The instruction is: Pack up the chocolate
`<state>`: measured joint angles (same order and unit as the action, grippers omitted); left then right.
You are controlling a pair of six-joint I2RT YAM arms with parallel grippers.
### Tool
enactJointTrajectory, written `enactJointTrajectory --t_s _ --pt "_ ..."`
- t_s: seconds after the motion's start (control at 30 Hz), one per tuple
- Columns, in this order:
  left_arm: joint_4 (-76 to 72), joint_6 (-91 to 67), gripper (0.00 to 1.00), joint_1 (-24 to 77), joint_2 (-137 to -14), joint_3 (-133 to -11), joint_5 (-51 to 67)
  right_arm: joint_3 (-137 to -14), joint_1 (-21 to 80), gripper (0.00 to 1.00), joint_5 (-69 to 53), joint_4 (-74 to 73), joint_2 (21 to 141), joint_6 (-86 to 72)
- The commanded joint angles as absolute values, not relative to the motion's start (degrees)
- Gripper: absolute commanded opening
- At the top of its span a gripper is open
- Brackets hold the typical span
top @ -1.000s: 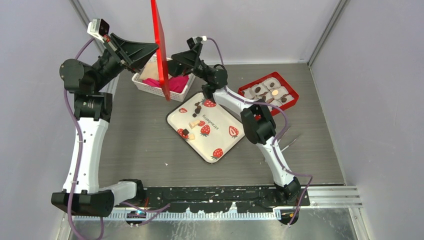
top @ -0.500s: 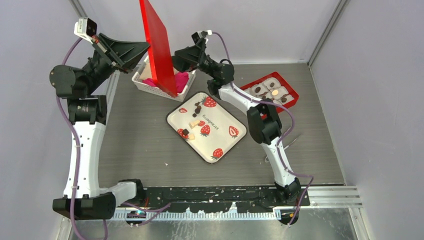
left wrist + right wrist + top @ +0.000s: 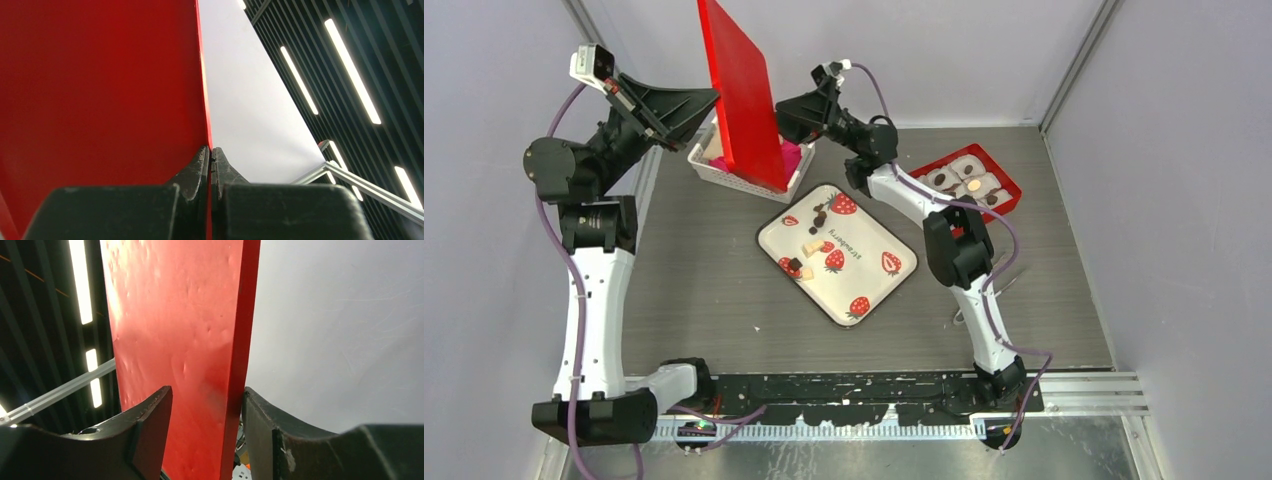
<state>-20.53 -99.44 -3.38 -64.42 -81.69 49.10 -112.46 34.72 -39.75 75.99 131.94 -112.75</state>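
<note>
Several tiny dark chocolate lumps [image 3: 819, 215] lie on the white strawberry-print tray [image 3: 874, 280] mid-table. More sit in white cups in the red box [image 3: 1005, 183] at the back right. My left gripper holds the flat red lid [image 3: 744, 90] upright, high over the white basket [image 3: 742, 176]. My left gripper [image 3: 714, 96] is shut on its left edge; in the left wrist view the jaws [image 3: 211, 152] pinch the thin red edge [image 3: 100, 90]. My right gripper [image 3: 777, 108] is closing on the right side; in the right wrist view its fingers [image 3: 207, 395] straddle the lid's rim [image 3: 175, 315].
The white basket holds pink material [image 3: 790, 155]. Metal tongs [image 3: 1007, 283] lie on the table to the right of the tray. Grey walls close in the back and both sides.
The red lid has turned from edge-on to showing its broad face. Both grippers moved slightly with it.
</note>
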Motion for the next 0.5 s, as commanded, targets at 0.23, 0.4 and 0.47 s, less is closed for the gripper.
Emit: enactJointTrajectory --t_s 0.23,0.4,0.47 --pt "-19.37 -98.56 0.00 -4.95 -63.92 -78.39 47.45 -113.70 35.40 0.52 -40.86 82.40 122.13 -115.19" --pt "-18.58 -98.52 0.00 -5.46 -63.55 -77.49 47.03 -112.92 35.35 0.42 -40.93 82.35 121.63 -115.18" --pt "-18.34 -98.53 0.00 -5.66 -63.39 -77.06 46.89 -112.46 35.34 0.36 -40.88 82.28 121.28 -115.21"
